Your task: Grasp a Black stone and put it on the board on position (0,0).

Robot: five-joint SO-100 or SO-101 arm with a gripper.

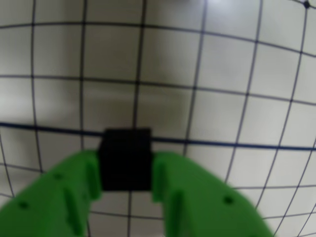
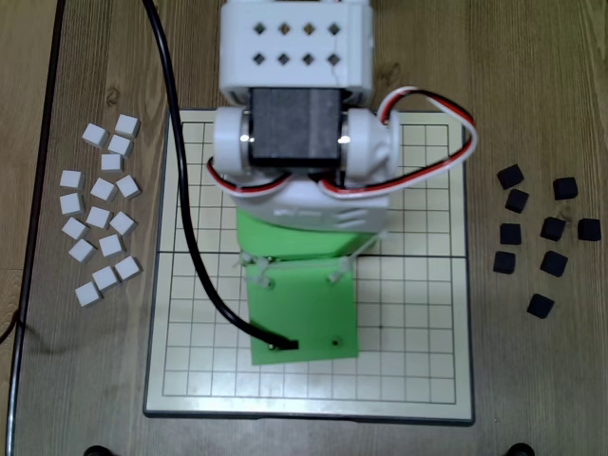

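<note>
In the wrist view a Black stone (image 1: 126, 159) sits squeezed between my two green fingers (image 1: 69, 192), so my gripper (image 1: 126, 170) is shut on it, above the board (image 1: 222, 98) near its thicker dark middle line. In the overhead view the green wrist and camera plate cover the gripper and the held stone; the arm reaches over the middle of the board (image 2: 418, 351). Several more black stones (image 2: 552, 229) lie loose on the wooden table to the right of the board.
Several white square blocks (image 2: 99, 218) are scattered on the table left of the board. A black cable (image 2: 180, 190) runs from the top down across the board's left half to the wrist plate. The white motor housing (image 2: 294, 57) overhangs the board's top edge.
</note>
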